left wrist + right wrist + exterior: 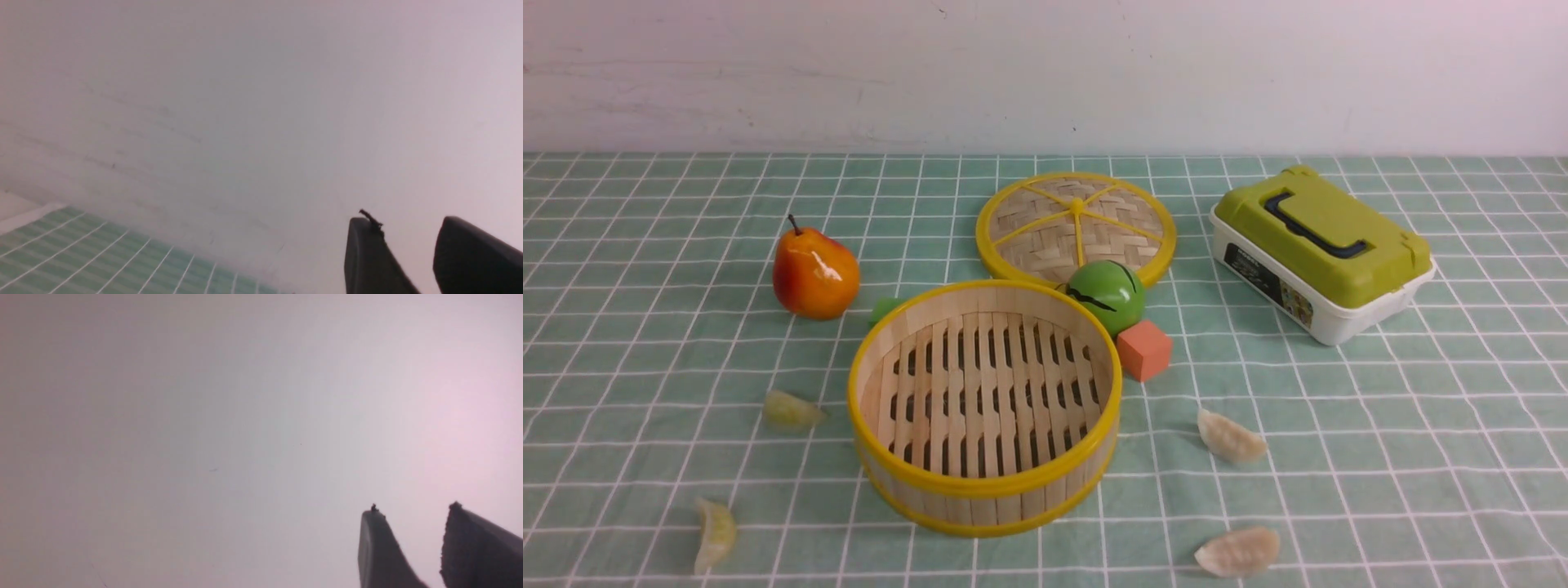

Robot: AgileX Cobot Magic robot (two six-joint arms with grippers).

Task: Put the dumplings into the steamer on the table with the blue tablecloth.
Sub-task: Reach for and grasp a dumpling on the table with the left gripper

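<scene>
The steamer (985, 490), a round bamboo basket with yellow rims, stands empty on the blue tablecloth (1380, 425). Two pale green dumplings lie to its left, one (790, 411) near it and one (715, 535) at the front edge. Two off-white dumplings lie to its right, one (1230, 437) and one (1239, 551) nearer the front. Neither arm shows in the front view. My left gripper (406, 224) is open and empty, facing the pale wall above the cloth's far edge (81, 249). My right gripper (412, 510) is open and empty, facing the bare wall.
The flat woven lid (1076, 226) lies behind the steamer. A green ball (1107, 296) and an orange cube (1144, 349) sit at its back right, a small green block (883, 309) at its back left. A pear (814, 273) stands left, a green-lidded box (1323, 253) right.
</scene>
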